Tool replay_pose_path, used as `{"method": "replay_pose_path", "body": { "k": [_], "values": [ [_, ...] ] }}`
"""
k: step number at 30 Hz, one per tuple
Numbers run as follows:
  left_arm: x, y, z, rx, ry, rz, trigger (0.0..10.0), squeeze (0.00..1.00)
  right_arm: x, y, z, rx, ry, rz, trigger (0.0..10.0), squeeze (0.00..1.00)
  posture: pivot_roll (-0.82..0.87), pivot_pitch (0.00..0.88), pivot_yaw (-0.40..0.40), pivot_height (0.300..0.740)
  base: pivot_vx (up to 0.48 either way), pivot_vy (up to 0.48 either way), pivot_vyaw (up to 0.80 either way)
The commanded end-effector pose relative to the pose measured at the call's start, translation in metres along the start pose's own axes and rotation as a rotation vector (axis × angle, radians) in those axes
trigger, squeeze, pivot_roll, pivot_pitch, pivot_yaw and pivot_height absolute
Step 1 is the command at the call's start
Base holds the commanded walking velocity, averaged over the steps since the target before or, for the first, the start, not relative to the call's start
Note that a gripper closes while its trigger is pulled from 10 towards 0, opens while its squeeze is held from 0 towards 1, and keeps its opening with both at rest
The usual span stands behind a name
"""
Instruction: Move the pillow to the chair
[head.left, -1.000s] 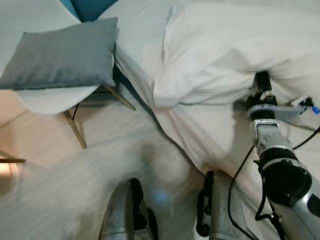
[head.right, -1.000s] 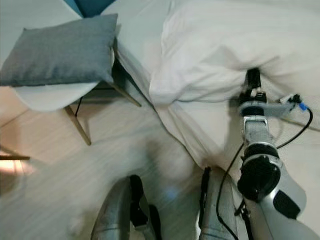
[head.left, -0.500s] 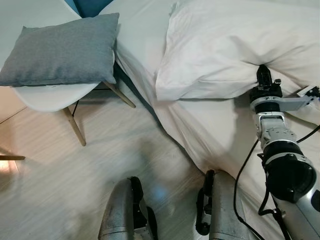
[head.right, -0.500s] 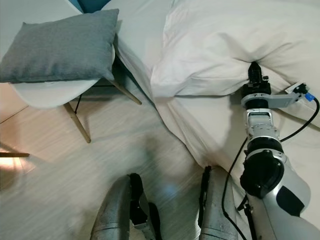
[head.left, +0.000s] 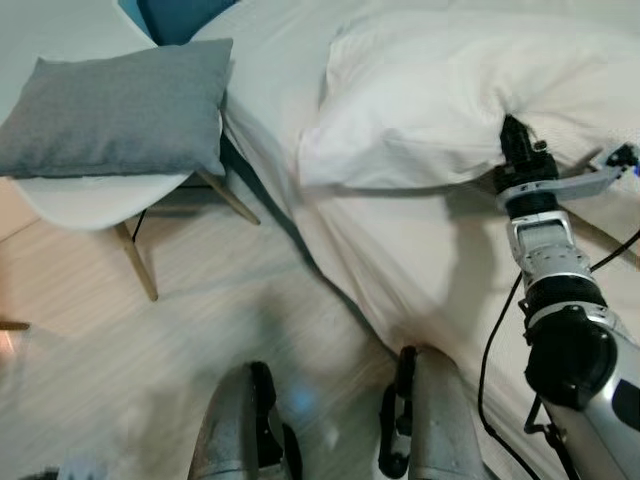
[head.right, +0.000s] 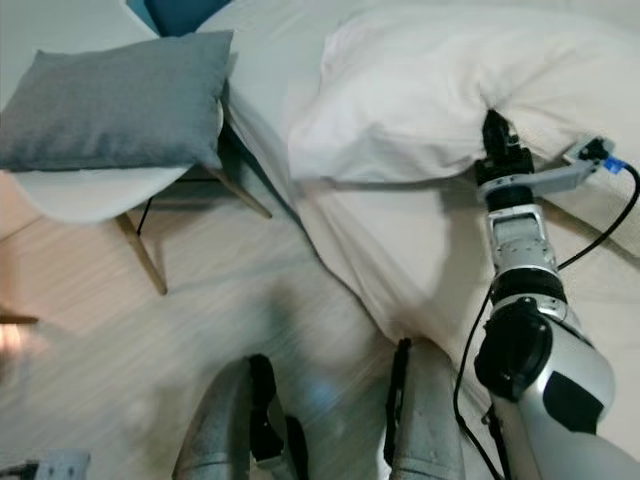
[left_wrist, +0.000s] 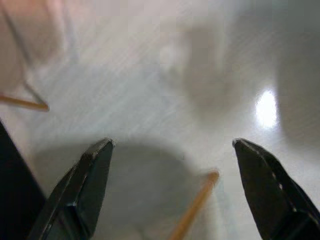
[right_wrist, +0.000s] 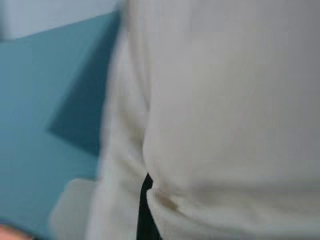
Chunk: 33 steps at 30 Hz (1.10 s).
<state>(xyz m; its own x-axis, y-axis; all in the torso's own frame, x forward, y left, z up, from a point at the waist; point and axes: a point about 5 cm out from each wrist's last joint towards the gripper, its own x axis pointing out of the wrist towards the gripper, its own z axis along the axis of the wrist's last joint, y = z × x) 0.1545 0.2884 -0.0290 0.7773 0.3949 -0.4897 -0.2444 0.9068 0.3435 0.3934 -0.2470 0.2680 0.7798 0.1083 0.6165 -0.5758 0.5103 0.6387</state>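
A big white pillow (head.left: 430, 100) lies on the bed (head.left: 400, 260) at the right. My right gripper (head.left: 513, 135) is shut on the pillow's near edge, and the fabric bunches around its fingers. In the right wrist view the pillow (right_wrist: 225, 110) sits close up, with a dark finger (right_wrist: 145, 210) poking out beneath it. The white chair (head.left: 90, 195) stands at the left beside the bed, and a grey cushion (head.left: 120, 105) lies on its seat. My left gripper (left_wrist: 171, 145) hangs open over the pale floor, holding nothing.
Pale wood floor (head.left: 200, 310) lies between the chair and the bed. The chair's wooden legs (head.left: 135, 262) splay outward. My own legs (head.left: 240, 430) are at the bottom. A teal surface (right_wrist: 45, 100) is behind the pillow. A black cable (head.left: 495, 330) runs along my right arm.
My right gripper has moved a little up and left with the pillow's edge in it, and the pillow's near corner has shifted left. The head view has shifted slightly.
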Motion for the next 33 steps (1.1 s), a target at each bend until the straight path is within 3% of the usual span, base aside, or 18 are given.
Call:
{"method": "replay_pose_path", "body": {
  "k": [1, 6, 9, 14, 18, 23, 26, 28, 33],
  "values": [
    [0.005, 0.002, -0.005, -0.022, 0.051, 0.017, 10.0, 0.00, 0.005, 0.016, -0.002, -0.001, 0.040, 0.143, 0.0, 0.00, 0.04, 0.237, 0.045, 0.566, 0.000, 0.000, 0.00],
    [0.024, -0.015, 0.016, -0.047, 0.031, -0.011, 10.0, 0.00, 0.004, 0.021, -0.014, 0.012, 0.088, 0.189, 0.0, 0.00, 0.00, 0.165, 0.049, 0.576, 0.000, 0.000, 0.00],
    [0.038, -0.032, 0.032, -0.101, 0.054, -0.020, 10.0, 0.00, 0.008, 0.037, -0.028, 0.038, 0.112, 0.259, 0.0, 0.00, -0.04, 0.098, 0.035, 0.590, 0.000, 0.000, 0.00],
    [0.043, -0.041, 0.038, -0.121, 0.074, -0.030, 10.0, 0.00, 0.010, 0.045, -0.039, 0.067, 0.137, 0.287, 0.0, 0.00, -0.05, 0.054, 0.020, 0.600, 0.000, 0.000, 0.00],
    [0.047, -0.054, 0.050, -0.128, 0.062, -0.048, 10.0, 0.00, 0.001, 0.060, -0.075, 0.137, 0.229, 0.325, 0.0, 0.00, -0.06, 0.018, 0.011, 0.620, -0.454, 0.000, 0.00],
    [0.048, -0.058, 0.052, -0.120, 0.056, -0.058, 10.0, 0.00, -0.003, 0.063, -0.086, 0.158, 0.256, 0.318, 0.0, 0.00, -0.06, 0.012, 0.012, 0.630, -0.090, 0.000, 0.00],
    [0.046, -0.065, 0.045, -0.129, 0.080, -0.082, 10.0, 0.00, -0.014, 0.067, -0.110, 0.179, 0.326, 0.307, 0.0, 0.00, -0.06, 0.000, 0.016, 0.645, 0.000, 0.000, 0.00],
    [0.046, -0.065, 0.045, -0.129, 0.080, -0.082, 10.0, 0.00, -0.014, 0.067, -0.110, 0.179, 0.326, 0.307, 0.0, 0.00, -0.06, 0.000, 0.016, 0.645, 0.000, 0.000, 0.00],
    [0.038, -0.067, 0.021, -0.132, 0.183, -0.079, 10.0, 0.00, -0.031, 0.066, -0.133, 0.182, 0.406, 0.274, 0.0, 0.00, -0.06, 0.000, 0.015, 0.665, 0.000, 0.000, 0.00]
  ]
}}
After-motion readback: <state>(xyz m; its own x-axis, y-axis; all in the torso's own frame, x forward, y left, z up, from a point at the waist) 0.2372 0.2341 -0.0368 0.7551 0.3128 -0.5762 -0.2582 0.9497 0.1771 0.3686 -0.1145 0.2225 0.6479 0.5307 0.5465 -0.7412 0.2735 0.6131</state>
